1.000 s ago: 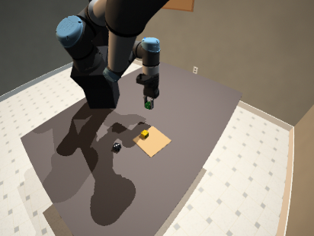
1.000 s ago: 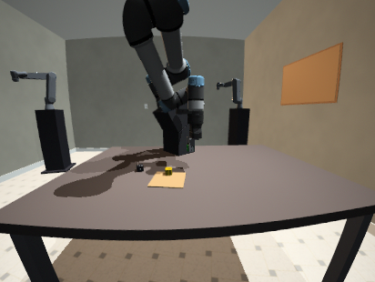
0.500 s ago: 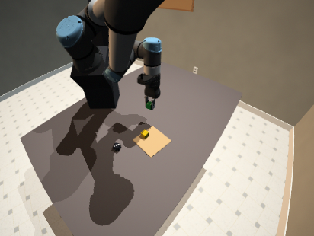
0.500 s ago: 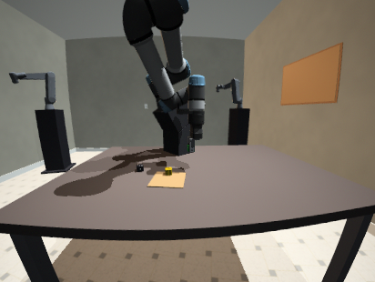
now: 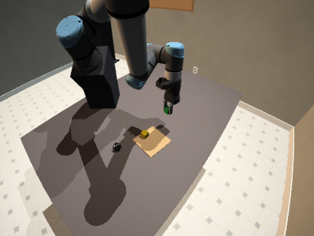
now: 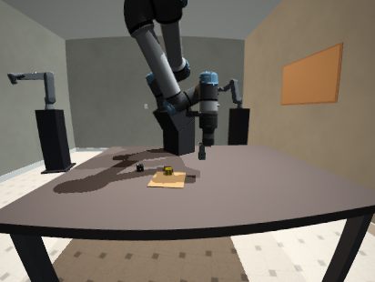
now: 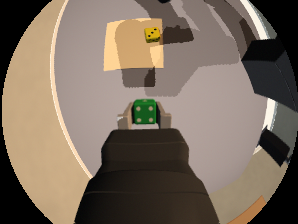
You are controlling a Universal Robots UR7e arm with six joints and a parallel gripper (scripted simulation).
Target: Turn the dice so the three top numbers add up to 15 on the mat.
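My gripper (image 5: pixel 168 110) (image 6: pixel 201 154) (image 7: pixel 144 108) is shut on a green die (image 5: pixel 167 110) (image 7: pixel 144 111) and holds it in the air above the table, behind the mat. The tan mat (image 5: pixel 157 145) (image 6: pixel 170 181) (image 7: pixel 125 52) lies flat on the table. A yellow die (image 5: pixel 145 134) (image 6: pixel 167 170) (image 7: pixel 152 34) sits on the mat near its back corner. A black die (image 5: pixel 116 147) (image 6: pixel 139 167) lies on the bare table to the left of the mat, off it.
The dark table (image 5: pixel 198 114) (image 6: pixel 255 191) carries the arm's black base block (image 5: pixel 97 81) (image 6: pixel 179 134) at the back left. Two other arm pedestals (image 6: pixel 54 136) stand on the floor behind the table.
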